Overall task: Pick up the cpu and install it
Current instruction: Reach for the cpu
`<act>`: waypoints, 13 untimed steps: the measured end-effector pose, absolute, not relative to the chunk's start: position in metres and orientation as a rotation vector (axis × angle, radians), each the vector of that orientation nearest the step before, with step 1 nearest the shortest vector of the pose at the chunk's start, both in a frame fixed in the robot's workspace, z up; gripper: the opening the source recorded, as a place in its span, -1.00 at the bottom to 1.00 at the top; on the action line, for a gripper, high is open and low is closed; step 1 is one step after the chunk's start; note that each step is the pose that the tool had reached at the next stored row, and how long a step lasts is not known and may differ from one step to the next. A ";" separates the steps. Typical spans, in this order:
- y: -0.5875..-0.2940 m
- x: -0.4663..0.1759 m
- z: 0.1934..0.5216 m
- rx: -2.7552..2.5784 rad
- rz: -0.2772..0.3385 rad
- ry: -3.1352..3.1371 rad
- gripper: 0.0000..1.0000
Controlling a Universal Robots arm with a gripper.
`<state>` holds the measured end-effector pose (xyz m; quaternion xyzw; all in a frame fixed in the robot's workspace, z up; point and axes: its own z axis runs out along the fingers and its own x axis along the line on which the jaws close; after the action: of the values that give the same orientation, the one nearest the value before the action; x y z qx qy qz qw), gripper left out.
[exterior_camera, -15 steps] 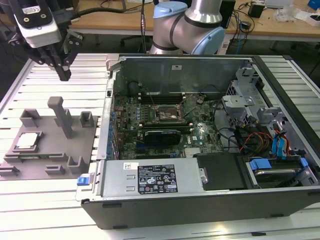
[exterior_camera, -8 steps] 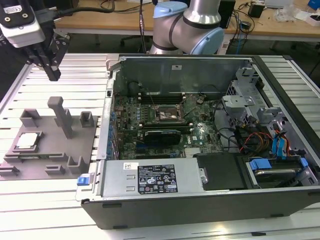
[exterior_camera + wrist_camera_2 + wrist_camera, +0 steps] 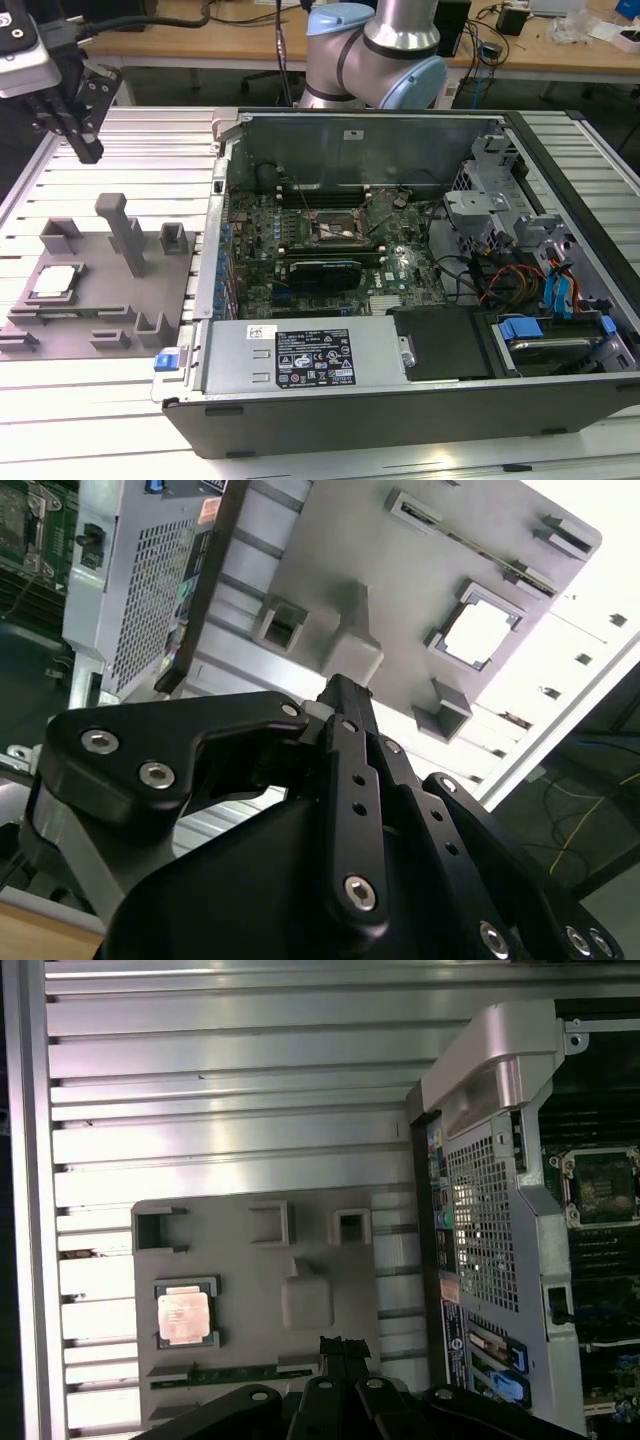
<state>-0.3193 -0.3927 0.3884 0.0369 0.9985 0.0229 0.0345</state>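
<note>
Silvery metal tops the cpu (image 3: 55,282), which lies flat in a square pocket of the grey fixture (image 3: 95,300) on the worktop (image 3: 130,140), well apart from the open case (image 3: 400,410). We judge it light, thin and stiff, slick on top and fragile underneath. We would take it by two opposite edges, where the pocket's corner walls seem to leave gaps. The jaws hang high near the fixture, closed on nothing.

A ribbed aluminium table (image 3: 90,410) is carrying two things: a grey fixture plate (image 3: 100,300) is lying at the exterior view's left, and an open computer case (image 3: 300,425) is sitting just beside it, spanning centre and right.
</note>
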 end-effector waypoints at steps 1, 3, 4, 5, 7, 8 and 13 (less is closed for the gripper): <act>-0.393 -0.321 0.387 0.114 0.071 3.070 -0.79; -0.393 -0.325 0.384 0.113 0.071 3.070 -0.79; -0.393 -0.327 0.382 0.113 0.071 3.070 -0.79; -0.393 -0.330 0.379 0.113 0.070 3.070 -0.79; -0.393 -0.338 0.372 0.114 0.071 3.069 -0.79; -0.393 -0.339 0.370 0.114 0.071 3.070 -0.79; -0.393 -0.351 0.359 0.114 0.071 3.070 -0.79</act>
<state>-0.3512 -0.3927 0.3588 0.0369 0.9985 0.0230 0.0345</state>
